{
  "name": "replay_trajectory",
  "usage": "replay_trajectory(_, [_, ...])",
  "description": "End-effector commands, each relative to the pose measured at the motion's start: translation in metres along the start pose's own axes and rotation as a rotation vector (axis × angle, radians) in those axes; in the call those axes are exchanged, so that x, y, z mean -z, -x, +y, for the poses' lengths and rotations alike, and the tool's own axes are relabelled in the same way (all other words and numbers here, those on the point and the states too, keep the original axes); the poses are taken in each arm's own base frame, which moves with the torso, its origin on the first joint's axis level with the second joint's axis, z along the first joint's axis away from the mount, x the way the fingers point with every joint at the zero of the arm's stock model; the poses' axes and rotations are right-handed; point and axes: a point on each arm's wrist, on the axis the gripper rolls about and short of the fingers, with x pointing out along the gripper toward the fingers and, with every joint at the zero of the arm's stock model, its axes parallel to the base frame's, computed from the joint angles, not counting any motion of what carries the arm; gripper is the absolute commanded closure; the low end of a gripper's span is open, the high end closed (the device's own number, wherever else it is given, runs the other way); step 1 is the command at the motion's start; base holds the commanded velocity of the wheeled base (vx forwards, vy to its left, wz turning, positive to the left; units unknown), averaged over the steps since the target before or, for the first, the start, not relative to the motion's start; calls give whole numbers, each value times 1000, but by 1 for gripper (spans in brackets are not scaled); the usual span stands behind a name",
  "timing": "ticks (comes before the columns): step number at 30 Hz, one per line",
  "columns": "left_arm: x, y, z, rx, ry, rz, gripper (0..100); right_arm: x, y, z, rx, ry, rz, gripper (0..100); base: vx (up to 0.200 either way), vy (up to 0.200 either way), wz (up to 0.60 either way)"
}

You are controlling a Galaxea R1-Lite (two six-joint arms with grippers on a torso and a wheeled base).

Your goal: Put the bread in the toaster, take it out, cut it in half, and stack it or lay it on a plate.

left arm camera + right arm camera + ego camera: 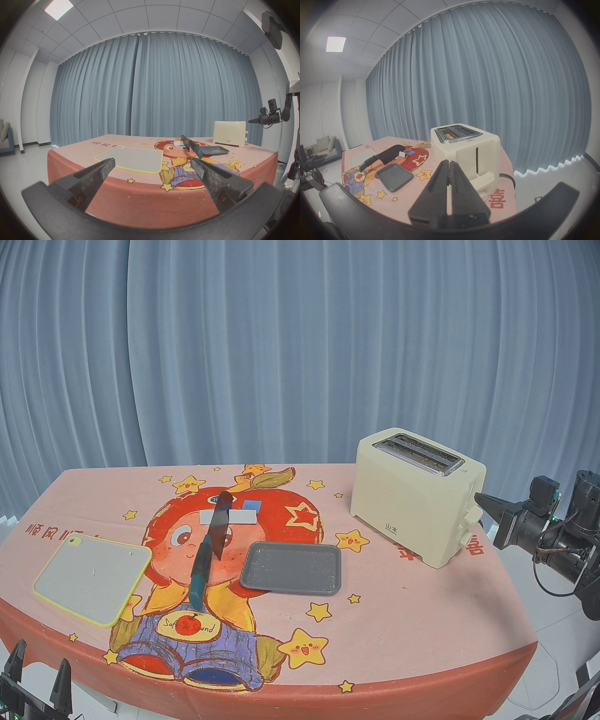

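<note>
A blue pleated curtain [300, 346] closed off the room behind the tabletop [406, 615], which carried a pink cartoon-print cloth. The cream two-slot toaster [412, 502] stood upright at the robot's right, towards the far edge, slots facing up. In the right wrist view a brownish piece [449, 136] sat low in one slot; it could not be confirmed as the bread. The cutting board [90, 577], grey with a yellow-green rim, lay flat at the left near the front edge. The grey rectangular plate [290, 567] lay flat near the centre, well apart from the toaster. The knife [209, 546] lay between board and plate, just beside the plate: teal handle towards the front edge, dark blade across a small white block [240, 517], with a blue block [251, 505] just behind. The right tool [478, 496] was held off the tabletop's right side, fingers pressed together and gripping nothing, tip just beside the toaster's lever [473, 515] — contact could not be determined. The left tool [39, 671] was held just off the front-left edge, above tabletop height, with fingers spread and nothing between them.
</note>
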Motion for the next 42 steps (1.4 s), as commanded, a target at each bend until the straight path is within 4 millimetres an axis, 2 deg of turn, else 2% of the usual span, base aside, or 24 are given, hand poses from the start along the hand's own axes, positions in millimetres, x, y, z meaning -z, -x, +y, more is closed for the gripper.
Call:
replay_trajectory(1, [5,-1,0,-1,-1,17,0,-2,3,3,-10,5,-9,100,0,0,0])
replay_trajectory(16, [5,-1,0,-1,-1,17,0,0,6,15,-34,20,-9,100,0,0,0])
replay_trajectory(42, [5,-1,0,-1,-1,17,0,6,6,20,-58,36,17,100,0,0,0])
